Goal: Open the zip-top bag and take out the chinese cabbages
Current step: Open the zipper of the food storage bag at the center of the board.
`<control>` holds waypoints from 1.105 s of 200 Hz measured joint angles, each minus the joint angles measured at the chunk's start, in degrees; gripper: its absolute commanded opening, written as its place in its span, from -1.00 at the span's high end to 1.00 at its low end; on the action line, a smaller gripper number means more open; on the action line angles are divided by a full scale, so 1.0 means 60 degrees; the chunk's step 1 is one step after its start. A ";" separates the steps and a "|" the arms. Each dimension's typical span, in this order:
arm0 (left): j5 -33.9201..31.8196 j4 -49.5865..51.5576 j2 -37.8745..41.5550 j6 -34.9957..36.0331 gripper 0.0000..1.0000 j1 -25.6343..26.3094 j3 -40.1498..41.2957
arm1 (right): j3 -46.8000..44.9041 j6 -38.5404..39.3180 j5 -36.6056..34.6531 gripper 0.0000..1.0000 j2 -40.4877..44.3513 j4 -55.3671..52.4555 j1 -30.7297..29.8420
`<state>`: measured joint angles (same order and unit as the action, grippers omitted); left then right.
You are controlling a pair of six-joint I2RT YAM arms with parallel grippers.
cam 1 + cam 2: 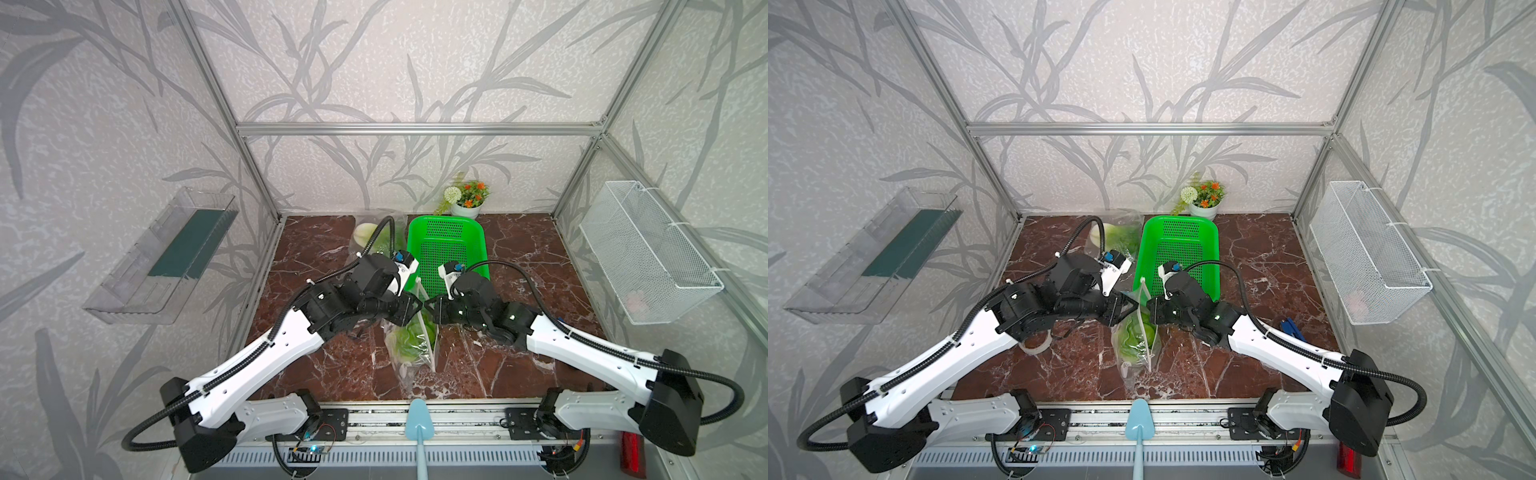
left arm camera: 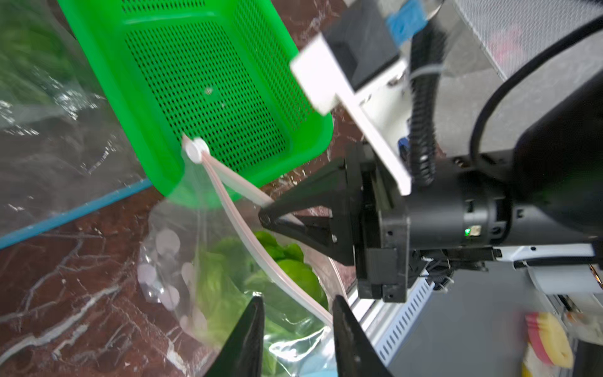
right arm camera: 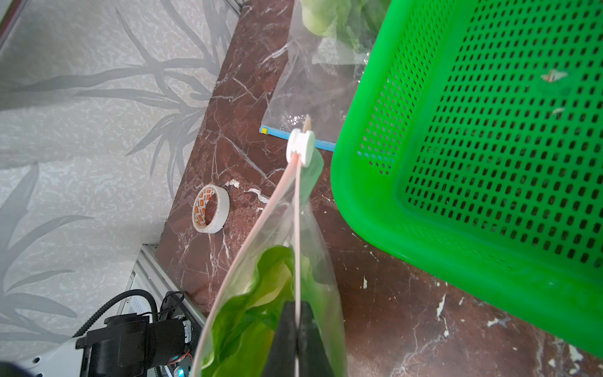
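Where top views leave my grips unclear, wrist views show my right end effector [image 3: 297, 315] clenched on the bag's [image 3: 323, 258] strip [image 3: 297, 228], left end effector [image 2: 297, 310] released; cabbage [image 3: 241, 320] inside the bag.

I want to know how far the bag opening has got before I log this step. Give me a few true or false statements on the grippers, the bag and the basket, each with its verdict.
1. The right gripper is shut on one lip of the zip-top bag. True.
2. The green basket already holds a cabbage. False: it is empty; a cabbage is still inside the bag.
3. The left gripper is clamped shut. False: its jaws stand apart in the left wrist view.
4. The bag's slider sits at the zip's end nearest the basket, with the mouth parted. True.
5. A roll of tape lies on the table. True.
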<state>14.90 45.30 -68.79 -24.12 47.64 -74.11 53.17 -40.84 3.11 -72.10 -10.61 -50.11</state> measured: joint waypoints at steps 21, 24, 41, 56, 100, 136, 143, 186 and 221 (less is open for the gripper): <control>0.0678 0.0346 -0.0280 -0.0346 0.30 -0.0015 -0.0208 | 0.0299 0.0262 -0.0273 1.00 0.0000 -0.0066 -0.0251; 0.0736 0.0382 -0.0295 -0.0361 0.30 -0.0015 -0.0208 | 0.0328 0.0284 -0.0299 1.00 0.0000 -0.0069 -0.0280; 0.0798 0.0627 -0.0415 -0.0674 0.30 -0.0025 -0.0208 | 0.0397 0.0390 -0.0444 1.00 0.0004 -0.0033 -0.0466; 0.0725 0.0787 -0.0499 -0.0841 0.31 -0.0033 -0.0204 | 0.0397 0.0470 -0.0510 1.00 0.0004 -0.0033 -0.0557; -0.0382 0.1512 -0.0441 -0.1078 0.31 -0.0095 -0.0306 | 0.0375 0.0510 -0.0616 1.00 0.0033 0.0015 -0.0637; -0.1107 0.1902 -0.0397 -0.1275 0.35 -0.0124 -0.0452 | 0.0324 0.0514 -0.0634 1.00 0.0113 0.0018 -0.0667; -0.1242 0.1949 -0.0412 -0.1311 0.35 -0.0124 -0.0463 | 0.0324 0.0514 -0.0637 1.00 0.0113 0.0025 -0.0678; -0.1730 0.2160 -0.0477 -0.1523 0.32 -0.0124 -0.0463 | 0.0324 0.0514 -0.0663 1.00 0.0113 0.0076 -0.0787; -0.1676 0.1840 -0.0674 -0.1763 0.30 -0.0131 -0.0463 | 0.0324 0.0506 -0.0696 1.00 0.0087 0.0095 -0.0962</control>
<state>4.84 56.34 -72.84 -34.70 46.85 -76.88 55.11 -37.80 -1.06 -71.57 -10.04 -55.88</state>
